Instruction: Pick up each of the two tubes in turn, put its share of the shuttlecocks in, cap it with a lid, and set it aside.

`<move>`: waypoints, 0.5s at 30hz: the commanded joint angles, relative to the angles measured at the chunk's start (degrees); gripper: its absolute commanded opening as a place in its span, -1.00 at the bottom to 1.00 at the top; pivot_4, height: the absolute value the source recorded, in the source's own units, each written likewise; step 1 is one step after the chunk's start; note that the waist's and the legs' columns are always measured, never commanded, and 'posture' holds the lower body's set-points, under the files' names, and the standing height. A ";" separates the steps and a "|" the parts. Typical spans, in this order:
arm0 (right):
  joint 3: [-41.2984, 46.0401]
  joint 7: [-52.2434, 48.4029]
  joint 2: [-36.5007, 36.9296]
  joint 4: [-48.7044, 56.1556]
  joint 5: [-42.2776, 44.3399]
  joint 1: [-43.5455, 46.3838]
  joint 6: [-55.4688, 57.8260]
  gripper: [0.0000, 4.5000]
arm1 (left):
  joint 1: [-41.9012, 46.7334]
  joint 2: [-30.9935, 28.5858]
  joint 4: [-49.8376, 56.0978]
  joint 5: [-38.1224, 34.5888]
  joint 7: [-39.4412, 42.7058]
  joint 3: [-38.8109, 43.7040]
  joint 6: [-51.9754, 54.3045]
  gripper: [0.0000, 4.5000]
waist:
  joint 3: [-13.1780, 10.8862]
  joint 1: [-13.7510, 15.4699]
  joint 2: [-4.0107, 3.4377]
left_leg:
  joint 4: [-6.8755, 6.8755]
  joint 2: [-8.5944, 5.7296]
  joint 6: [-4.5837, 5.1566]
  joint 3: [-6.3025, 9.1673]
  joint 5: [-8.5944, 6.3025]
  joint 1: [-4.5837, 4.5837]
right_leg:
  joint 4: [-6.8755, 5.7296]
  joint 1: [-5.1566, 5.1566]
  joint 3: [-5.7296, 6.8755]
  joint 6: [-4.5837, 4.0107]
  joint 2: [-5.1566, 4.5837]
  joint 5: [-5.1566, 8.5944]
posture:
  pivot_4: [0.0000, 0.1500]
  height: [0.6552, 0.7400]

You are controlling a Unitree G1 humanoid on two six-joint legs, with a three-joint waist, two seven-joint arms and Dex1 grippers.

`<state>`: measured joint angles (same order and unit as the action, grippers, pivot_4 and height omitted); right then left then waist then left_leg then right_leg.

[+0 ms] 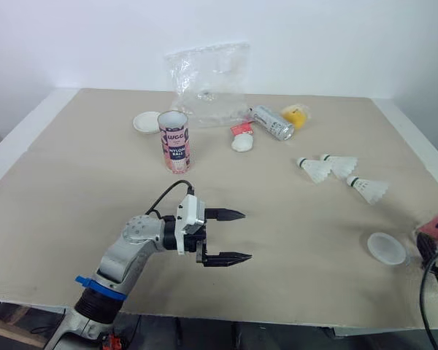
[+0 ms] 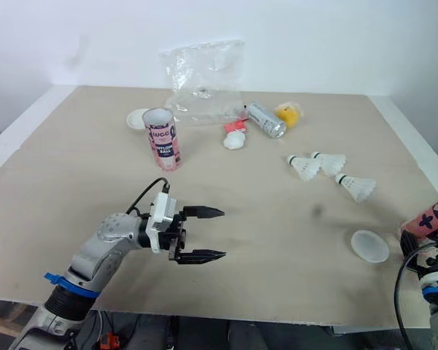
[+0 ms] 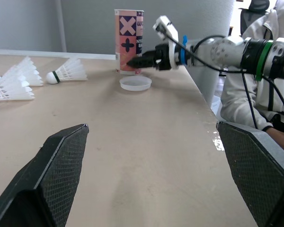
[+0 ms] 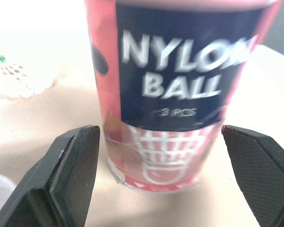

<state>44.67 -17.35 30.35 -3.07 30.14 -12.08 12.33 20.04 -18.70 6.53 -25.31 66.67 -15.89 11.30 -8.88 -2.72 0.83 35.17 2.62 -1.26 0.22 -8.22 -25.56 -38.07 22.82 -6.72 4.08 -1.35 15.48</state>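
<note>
The robot's left gripper (image 1: 244,235) is hovering low over the near left part of the beige table (image 1: 73,189), its two black fingers spread wide and holding nothing. Behind it, a pink cardboard-look tube with a dark label (image 1: 174,141) is standing upright and uncapped, with a shallow white plastic lid (image 1: 146,122) lying just behind it. A crumpled clear plastic bag (image 1: 208,80) is leaning at the back edge.

Right of centre, three white nylon shuttlecocks (image 1: 339,175) are lying on their sides close together, well apart from both tubes. They are probably feather-light with skirts that crush easily, so the rounded head is likely the safer place to pinch.

Nearer the front right, a second white plastic lid (image 1: 387,248) is lying flat, just beside the second pink tube printed "NYLON BALL" (image 4: 175,94), which is standing upright at the table's right edge. The right gripper (image 4: 159,130) is facing this tube with its jaws released; the fingers are flanking the lower body without touching it.

This tube is likely hollow, light and thin-walled, so it is probably going to tip at a nudge and dent under a hard squeeze, and its glossy label looks slippery. Closing squarely across the body around mid-height, with moderate force, is looking like the soundest hold.
</note>
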 commanded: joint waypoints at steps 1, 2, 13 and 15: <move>3.48 2.03 -2.37 11.31 3.40 -5.02 2.99 0.96 | 1.44 0.66 -0.69 0.14 0.65 -0.07 -1.52 1.00 | 0.00 0.03 -0.03 | 0.00 0.00 0.00 0.00 0.00 0.00 | 0.00 0.00 0.00 0.00 0.00 0.00 | 1.00 1.00; 3.58 2.34 -3.23 14.22 4.15 -6.67 4.06 0.96 | 1.62 0.76 -1.00 0.23 0.75 -0.06 -1.71 1.00 | 0.03 0.12 -0.10 | 0.00 0.00 0.00 0.00 0.00 -0.01 | 0.00 0.02 0.00 -0.01 -0.01 0.00 | 1.00 1.00; -4.30 -16.62 -0.99 32.87 6.97 -18.54 1.99 0.96 | 1.94 0.75 -2.73 1.01 -0.55 1.34 -2.79 1.00 | -0.02 0.01 -0.04 | -0.16 0.04 -0.04 -0.05 -0.04 -0.02 | 0.02 0.17 0.03 -0.06 -0.09 0.06 | 1.00 1.00; -6.61 -20.44 1.23 32.37 6.18 -17.97 1.41 0.96 | 2.07 0.94 -3.01 1.32 -1.06 1.45 -2.92 1.00 | -0.06 0.02 0.03 | -0.16 0.04 -0.04 -0.06 -0.04 -0.01 | 0.07 0.20 0.03 -0.06 -0.09 0.06 | 1.00 1.00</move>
<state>38.88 -34.59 29.99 27.88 36.70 -30.42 15.26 21.13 -17.99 2.87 -24.08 66.14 -15.35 9.65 -8.95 -2.70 0.87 35.01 2.66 -1.30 0.16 -8.26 -25.58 -37.99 23.02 -6.69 4.02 -1.45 15.54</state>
